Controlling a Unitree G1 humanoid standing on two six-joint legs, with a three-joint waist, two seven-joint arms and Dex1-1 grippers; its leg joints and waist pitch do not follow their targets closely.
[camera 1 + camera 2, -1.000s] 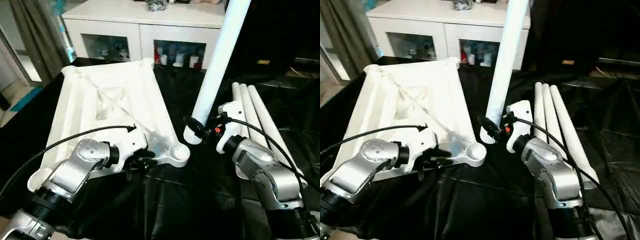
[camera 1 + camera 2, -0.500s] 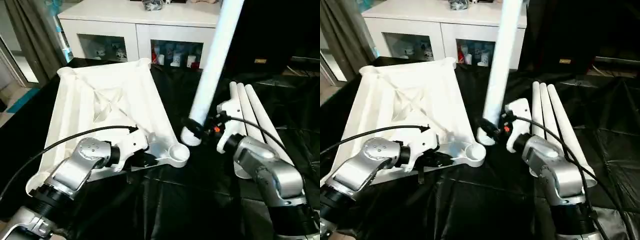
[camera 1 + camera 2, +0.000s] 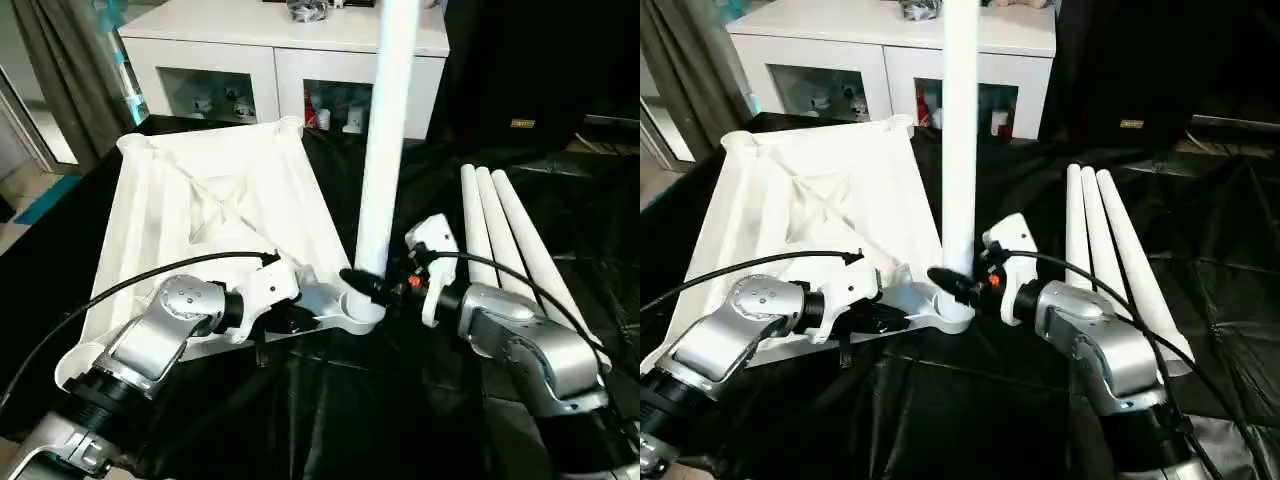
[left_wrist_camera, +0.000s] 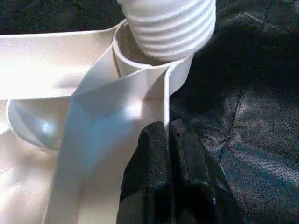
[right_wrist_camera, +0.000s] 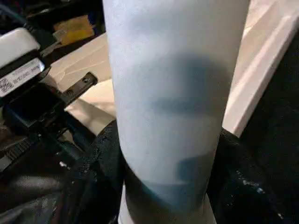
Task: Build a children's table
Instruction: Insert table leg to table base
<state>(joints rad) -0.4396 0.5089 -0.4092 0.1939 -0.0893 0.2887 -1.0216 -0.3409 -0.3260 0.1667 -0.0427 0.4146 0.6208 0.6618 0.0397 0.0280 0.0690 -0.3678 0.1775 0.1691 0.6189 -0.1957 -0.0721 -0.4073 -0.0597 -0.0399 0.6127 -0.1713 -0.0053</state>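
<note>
Left eye view: the right end effector (image 3: 372,287), clamped on a table leg (image 3: 384,140), has swung it upright over the corner socket (image 3: 362,310). The left end effector (image 4: 167,140), pinched together on the upturned table top's rim (image 4: 166,100), steadies it; seating likely follows.

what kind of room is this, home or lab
Most likely a room in a home or a staged demo space. A white glass-door cabinet with small figurines on its shelves stands behind the work, a grey curtain hangs to one side, and the work table is draped in black cloth.
</note>
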